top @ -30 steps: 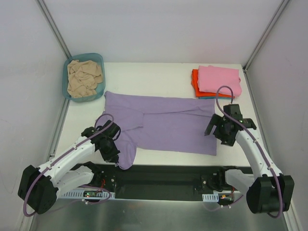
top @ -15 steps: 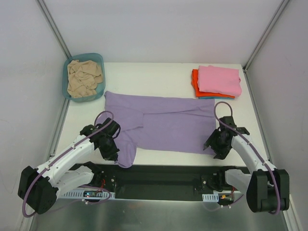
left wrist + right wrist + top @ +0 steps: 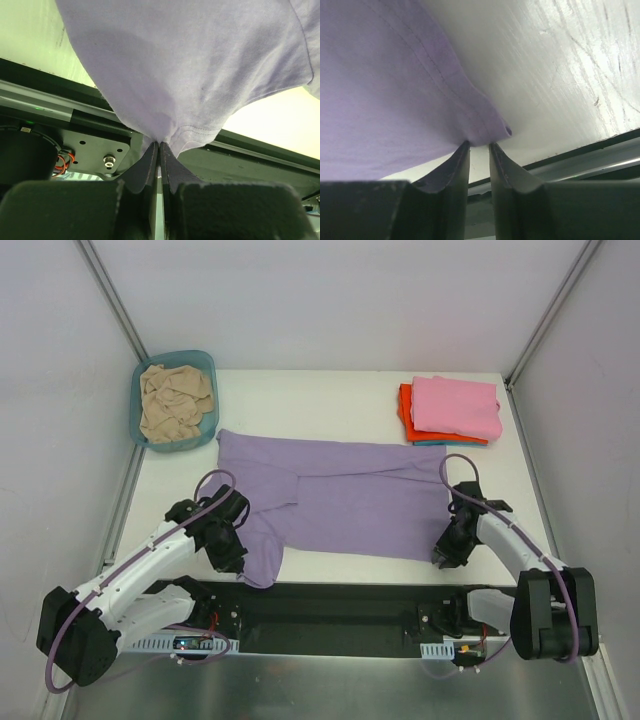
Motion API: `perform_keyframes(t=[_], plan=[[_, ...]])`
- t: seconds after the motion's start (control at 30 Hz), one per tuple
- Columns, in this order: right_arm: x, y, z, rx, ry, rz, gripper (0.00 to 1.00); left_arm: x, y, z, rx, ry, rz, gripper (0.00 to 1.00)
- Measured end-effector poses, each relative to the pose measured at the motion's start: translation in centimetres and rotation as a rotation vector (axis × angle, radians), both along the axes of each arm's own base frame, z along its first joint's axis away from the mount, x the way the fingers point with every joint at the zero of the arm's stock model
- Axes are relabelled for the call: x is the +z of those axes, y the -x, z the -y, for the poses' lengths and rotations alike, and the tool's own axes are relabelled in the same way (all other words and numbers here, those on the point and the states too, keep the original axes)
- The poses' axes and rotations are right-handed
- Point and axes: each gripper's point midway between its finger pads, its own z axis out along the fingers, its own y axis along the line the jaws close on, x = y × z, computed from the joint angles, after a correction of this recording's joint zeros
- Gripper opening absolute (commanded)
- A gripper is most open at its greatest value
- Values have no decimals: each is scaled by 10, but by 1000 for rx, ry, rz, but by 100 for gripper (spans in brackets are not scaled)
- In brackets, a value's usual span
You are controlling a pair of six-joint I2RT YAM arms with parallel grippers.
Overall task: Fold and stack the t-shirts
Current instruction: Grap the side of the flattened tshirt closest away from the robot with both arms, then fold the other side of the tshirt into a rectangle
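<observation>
The lavender t-shirt (image 3: 340, 500) lies spread across the middle of the table. My left gripper (image 3: 240, 562) is shut on its near-left end (image 3: 190, 65), the cloth pinched between the fingertips (image 3: 160, 145) and hanging over the table's front rail. My right gripper (image 3: 443, 558) is at the shirt's near-right corner (image 3: 485, 127). Its jaws (image 3: 479, 146) stand a narrow gap apart, with the hem bunched just at their tips. At the back right, a folded pink t-shirt (image 3: 455, 405) sits on an orange-red one (image 3: 405, 415). A teal edge (image 3: 430, 443) shows beneath them.
A teal plastic basin (image 3: 140, 375) at the back left holds a crumpled beige t-shirt (image 3: 175, 405). White walls with metal posts close in both sides. The black rail (image 3: 340, 605) with the arm bases runs along the near edge.
My right gripper has dropped toward the near edge onto the shirt's near-right corner and its jaws have narrowed from wide open. The left arm has barely moved.
</observation>
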Motion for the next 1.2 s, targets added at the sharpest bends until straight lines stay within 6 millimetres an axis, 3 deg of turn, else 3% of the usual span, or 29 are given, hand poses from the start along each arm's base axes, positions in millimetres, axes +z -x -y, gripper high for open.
perform_keyframes(t=[0.2, 0.23, 0.47, 0.6, 0.8, 1.03, 1.2], plan=[[0, 1, 4, 35, 23, -22, 8, 4, -6, 0, 2, -7, 24, 0], [0, 1, 5, 42, 24, -24, 1, 5, -8, 0, 2, -10, 27, 0], [1, -6, 4, 92, 19, -19, 1, 9, -17, 2, -6, -18, 52, 0], [6, -32, -1, 112, 0, 57, 1, 14, -27, 5, -11, -18, 81, 0], [28, -76, -9, 144, -25, 182, 1, 19, -51, 17, -27, 9, 137, 0], [45, -101, -12, 162, -27, 230, 1, 37, -97, 26, -17, 38, 210, 0], [50, -113, -12, 164, -23, 242, 1, 52, -132, 20, 26, 67, 281, 0]])
